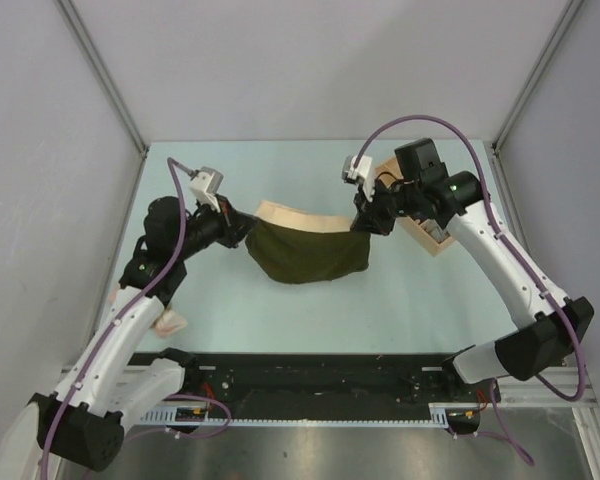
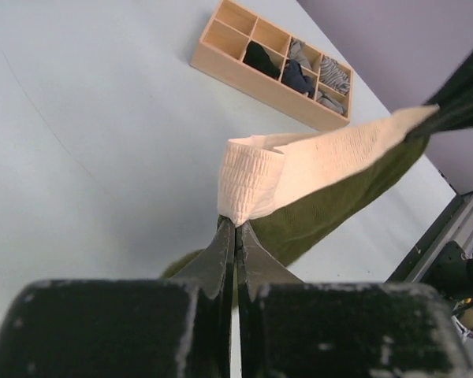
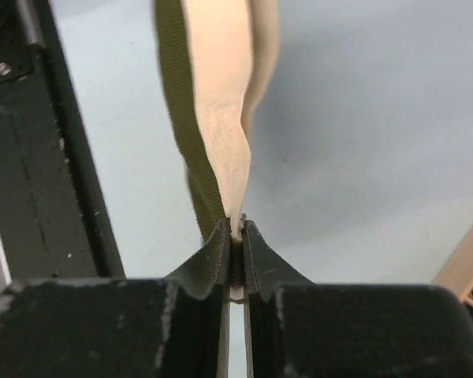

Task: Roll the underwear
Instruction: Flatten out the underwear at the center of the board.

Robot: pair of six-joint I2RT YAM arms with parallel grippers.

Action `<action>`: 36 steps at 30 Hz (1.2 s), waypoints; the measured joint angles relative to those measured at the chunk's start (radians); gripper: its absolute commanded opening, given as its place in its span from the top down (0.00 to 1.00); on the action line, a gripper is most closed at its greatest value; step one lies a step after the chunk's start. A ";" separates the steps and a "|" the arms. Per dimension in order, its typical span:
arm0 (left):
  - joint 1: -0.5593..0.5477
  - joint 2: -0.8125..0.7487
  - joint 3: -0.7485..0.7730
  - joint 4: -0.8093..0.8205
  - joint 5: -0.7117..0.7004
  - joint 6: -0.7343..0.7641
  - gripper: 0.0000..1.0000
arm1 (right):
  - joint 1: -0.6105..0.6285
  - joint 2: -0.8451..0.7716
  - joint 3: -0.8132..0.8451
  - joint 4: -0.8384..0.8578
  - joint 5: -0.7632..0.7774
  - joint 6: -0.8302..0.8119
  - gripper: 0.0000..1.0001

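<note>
A dark olive green underwear (image 1: 310, 255) with a pale beige waistband (image 1: 290, 214) hangs stretched between my two grippers above the table. My left gripper (image 1: 246, 228) is shut on its left end, and in the left wrist view the jaws (image 2: 235, 226) pinch the ribbed waistband (image 2: 299, 167) with the olive cloth (image 2: 331, 209) below. My right gripper (image 1: 366, 222) is shut on the right end. The right wrist view shows its tips (image 3: 235, 228) clamped on the band (image 3: 221, 118), which runs away from them.
A light wooden tray (image 1: 427, 238) with compartments stands at the back right, partly under the right arm; in the left wrist view the tray (image 2: 248, 81) holds dark and striped rolled garments (image 2: 299, 75). A pink-beige garment (image 1: 170, 321) lies beside the left arm.
</note>
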 measured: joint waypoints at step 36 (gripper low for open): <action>0.207 -0.143 -0.391 0.291 -0.119 -0.212 0.03 | 0.516 0.348 -0.193 0.031 0.023 -0.123 0.41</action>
